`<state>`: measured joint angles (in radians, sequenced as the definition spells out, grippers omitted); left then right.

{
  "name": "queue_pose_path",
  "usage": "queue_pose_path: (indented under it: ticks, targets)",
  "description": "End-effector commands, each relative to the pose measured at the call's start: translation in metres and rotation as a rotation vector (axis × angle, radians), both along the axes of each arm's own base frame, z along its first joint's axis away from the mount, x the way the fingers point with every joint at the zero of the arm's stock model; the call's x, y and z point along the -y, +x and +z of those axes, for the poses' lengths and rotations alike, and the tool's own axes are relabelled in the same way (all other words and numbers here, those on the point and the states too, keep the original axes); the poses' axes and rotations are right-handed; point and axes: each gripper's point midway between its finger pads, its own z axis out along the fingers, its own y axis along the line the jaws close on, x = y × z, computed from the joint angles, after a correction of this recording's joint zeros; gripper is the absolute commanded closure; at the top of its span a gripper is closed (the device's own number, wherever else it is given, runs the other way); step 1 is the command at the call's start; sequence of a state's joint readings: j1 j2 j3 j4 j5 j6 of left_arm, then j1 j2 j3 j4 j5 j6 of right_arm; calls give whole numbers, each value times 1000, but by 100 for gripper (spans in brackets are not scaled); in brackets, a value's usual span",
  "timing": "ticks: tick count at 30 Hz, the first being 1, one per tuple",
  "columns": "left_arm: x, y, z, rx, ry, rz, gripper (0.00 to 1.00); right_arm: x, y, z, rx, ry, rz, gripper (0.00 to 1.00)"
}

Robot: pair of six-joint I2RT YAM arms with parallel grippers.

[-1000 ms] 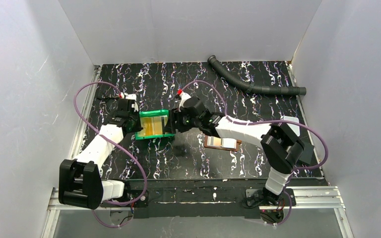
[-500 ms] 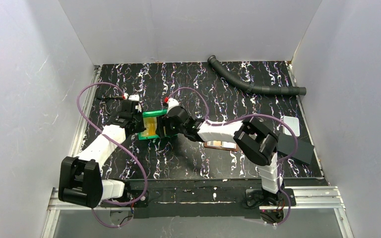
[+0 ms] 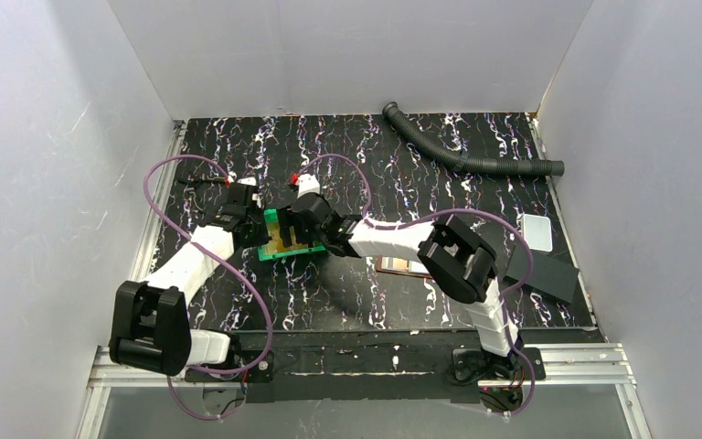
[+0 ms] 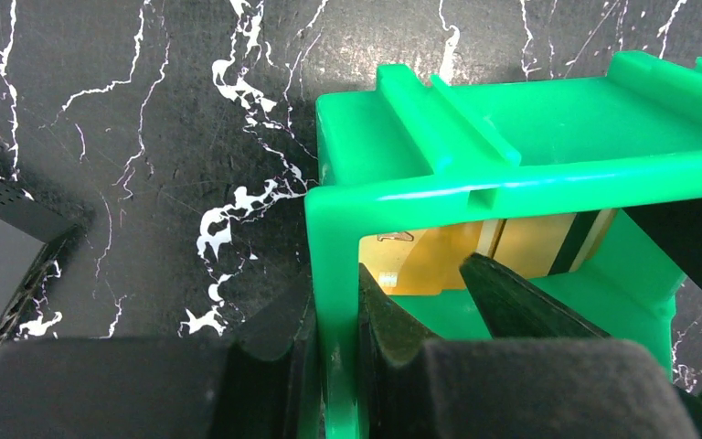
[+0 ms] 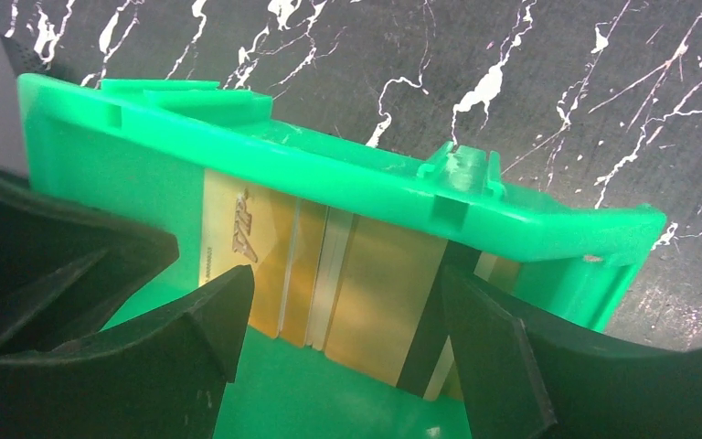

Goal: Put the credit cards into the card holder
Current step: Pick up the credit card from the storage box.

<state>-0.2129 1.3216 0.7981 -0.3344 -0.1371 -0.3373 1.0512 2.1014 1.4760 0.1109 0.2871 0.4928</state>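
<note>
The credit cards, orange and yellowish-tan, lean in a stack against the far wall inside the green bin. My right gripper is open inside the bin, one finger on each side of the stack, apart from it. My left gripper is shut on the bin's left wall; the cards show past it. In the top view the left gripper and right gripper meet over the bin. The brown card holder lies open to the right, partly hidden by the right arm.
A black corrugated hose lies at the back right. A pale translucent plate and a flat black sheet lie at the right edge. White walls enclose the table on three sides.
My right gripper has moved left from the bin's right edge to inside the bin, over the cards. The left gripper has stayed on the bin's left wall.
</note>
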Motion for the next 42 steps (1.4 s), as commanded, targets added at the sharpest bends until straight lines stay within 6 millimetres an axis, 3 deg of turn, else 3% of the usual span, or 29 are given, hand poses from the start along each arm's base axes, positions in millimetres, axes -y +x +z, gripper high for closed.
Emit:
queue_pose_path:
  ticks: [1, 13, 26, 36, 42]
  targets:
    - [-5, 2, 13, 8, 23, 46, 100, 12, 6, -10, 25, -112, -63, 14]
    - [-10, -1, 14, -15, 67, 80, 100, 13, -8, -9, 89, -236, -69, 2]
    - [-5, -3, 14, -15, 108, 63, 100, 13, 0, -14, 96, -244, -118, 2]
    - [-2, -5, 13, -28, 91, 77, 100, 24, 14, -38, 74, -303, -261, 2]
    - [-4, -6, 12, -33, 98, 76, 100, 27, 16, -51, 62, -305, -255, 2]
